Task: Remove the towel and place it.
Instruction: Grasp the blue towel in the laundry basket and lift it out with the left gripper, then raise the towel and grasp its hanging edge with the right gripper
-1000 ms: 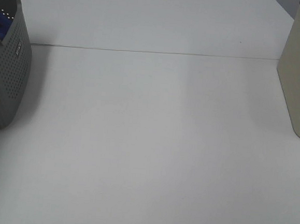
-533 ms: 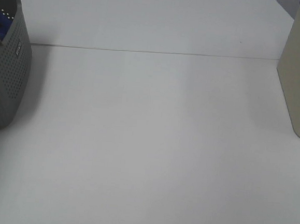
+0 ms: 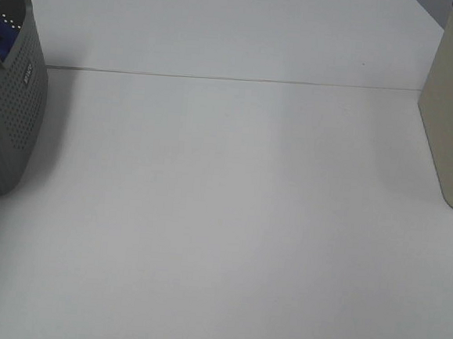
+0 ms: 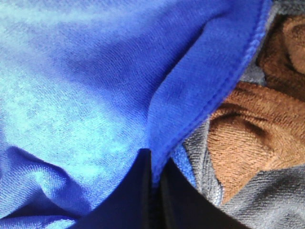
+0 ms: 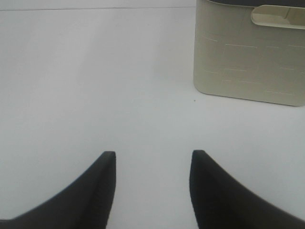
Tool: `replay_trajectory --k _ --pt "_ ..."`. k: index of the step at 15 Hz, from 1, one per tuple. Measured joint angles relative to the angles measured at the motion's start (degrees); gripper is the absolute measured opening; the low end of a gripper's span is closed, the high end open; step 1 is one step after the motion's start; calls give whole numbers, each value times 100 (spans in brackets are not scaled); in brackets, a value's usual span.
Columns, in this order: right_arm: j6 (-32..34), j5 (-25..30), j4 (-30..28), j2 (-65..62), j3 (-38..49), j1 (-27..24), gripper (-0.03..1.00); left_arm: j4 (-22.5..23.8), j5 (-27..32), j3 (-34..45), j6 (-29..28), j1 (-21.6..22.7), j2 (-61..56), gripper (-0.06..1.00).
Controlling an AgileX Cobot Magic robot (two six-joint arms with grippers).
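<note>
Clamped on blue towel point(image 4: 86, 95) fold w/ left gripper point(image 4: 152, 164) in grey basket point(image 3: 14, 121), w/ right gripper point(image 5: 152, 164) apart, empty over table point(image 3: 230, 217); lift-out + placing not yet done.

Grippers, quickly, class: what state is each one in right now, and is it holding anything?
Left gripper: closed, pinching a fold of the blue towel.
Right gripper: open, holding nothing, above the white table.
</note>
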Motion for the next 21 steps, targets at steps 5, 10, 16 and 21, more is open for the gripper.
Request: replay_trajectory --k 5,10,16,21 --pt "0 0 0 0 0 0 49 -11 6 0 -17 0 -40 0" --pt "0 0 0 0 0 0 49 -481 109 -69 -814 -52 -1169 0" --pt "0 0 0 0 0 0 49 -842 -430 -69 -882 -327 -2767 0" --pt "0 0 6 0 0 0 49 -728 -1444 -69 -837 -693 -3902 0"
